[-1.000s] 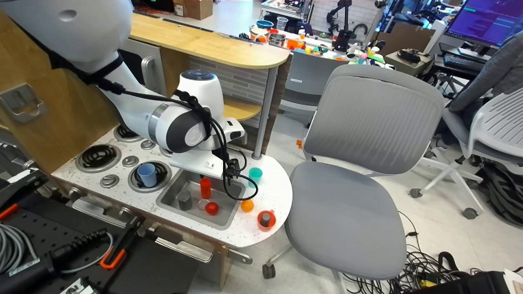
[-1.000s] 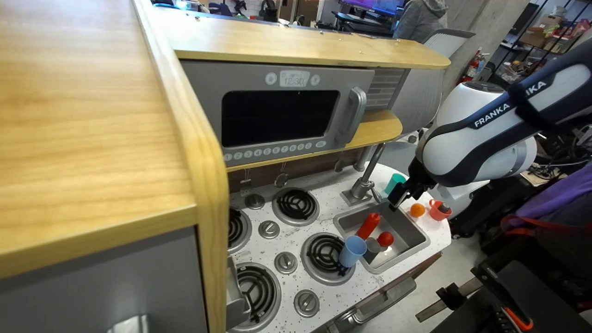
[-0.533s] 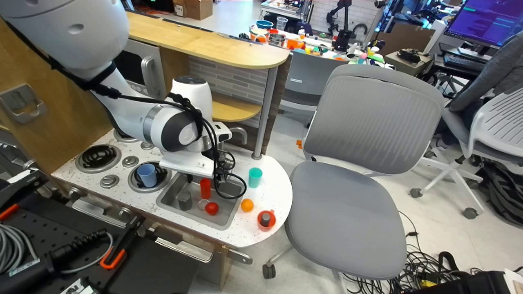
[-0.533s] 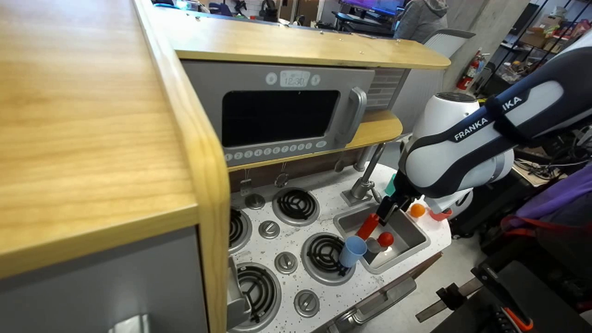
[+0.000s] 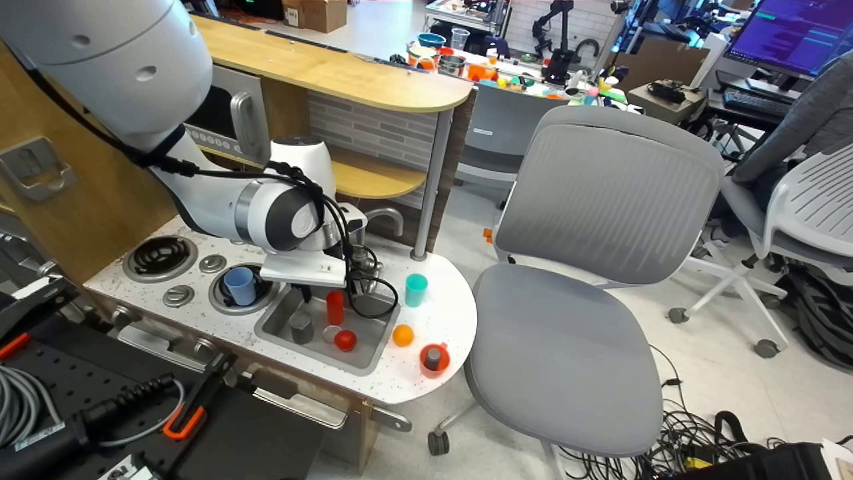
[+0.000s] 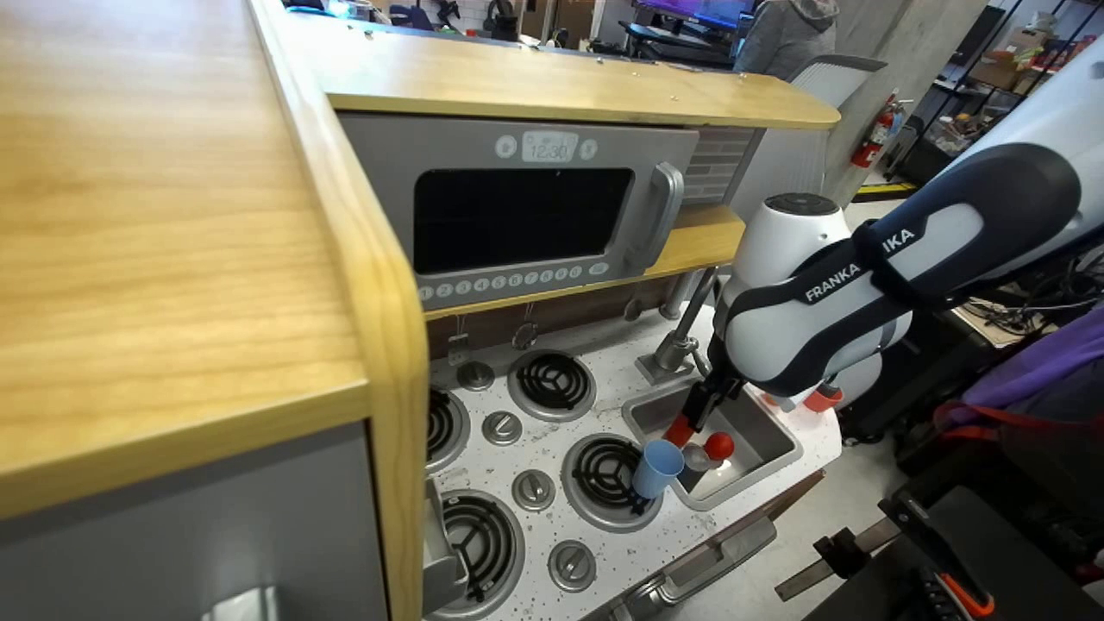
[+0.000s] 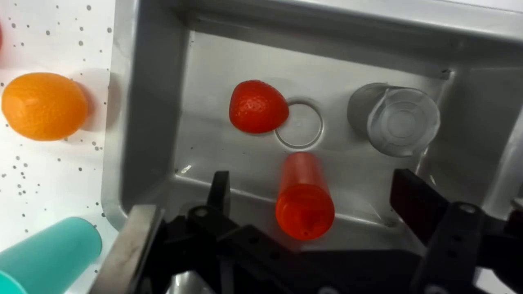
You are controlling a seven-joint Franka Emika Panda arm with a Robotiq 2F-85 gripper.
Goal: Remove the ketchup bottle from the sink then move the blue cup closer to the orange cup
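Note:
The red ketchup bottle (image 5: 335, 308) stands upright in the sink (image 5: 363, 369). In the wrist view the bottle (image 7: 304, 208) shows cap-up between the fingers, apart from both. My gripper (image 7: 311, 177) is open, above the sink and around the bottle's top. In an exterior view the gripper (image 6: 700, 412) hides part of the bottle (image 6: 679, 430). The blue cup (image 5: 240, 285) stands on a burner beside the sink; it also shows in an exterior view (image 6: 658, 470). The orange-red cup (image 5: 434, 374) sits on the counter's rounded end with a grey object inside.
A red strawberry-like item (image 7: 258, 107) and a grey clear cup (image 7: 402, 121) are in the sink near the bottle. An orange (image 5: 403, 335) and a teal cup (image 5: 416, 291) sit on the counter. The faucet (image 6: 677, 341) rises behind the sink, under a wooden shelf (image 5: 373, 175).
My gripper has moved over the sink to the ketchup bottle and lowered, now overlapping the bottle in an exterior view. The bottle and cups have not moved.

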